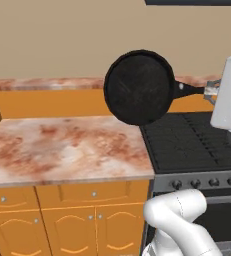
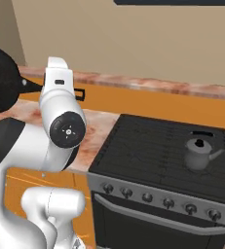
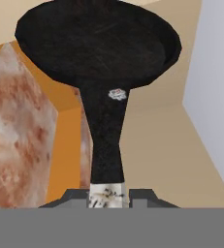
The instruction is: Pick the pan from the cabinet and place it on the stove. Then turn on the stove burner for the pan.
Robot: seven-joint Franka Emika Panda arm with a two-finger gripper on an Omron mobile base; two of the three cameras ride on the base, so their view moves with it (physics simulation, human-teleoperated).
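One pan [image 1: 138, 86]: round, matte black, long straight black handle with a small pale rivet mark near the bowl, tilted on edge with its flat face toward the left base camera. Held in the air over the seam between reddish marbled countertop [image 1: 62, 145] and stove [image 1: 197, 142], touching neither. Gripper [image 3: 107, 196] clamped on the handle's pale end. One stove, black grates, six front knobs [image 2: 168, 202] counted in right base view, four in left. One grey kettle [image 2: 199, 153] on the right grate. Pan cut off at the left edge in right base view; fingertips visible on both sides of the handle.
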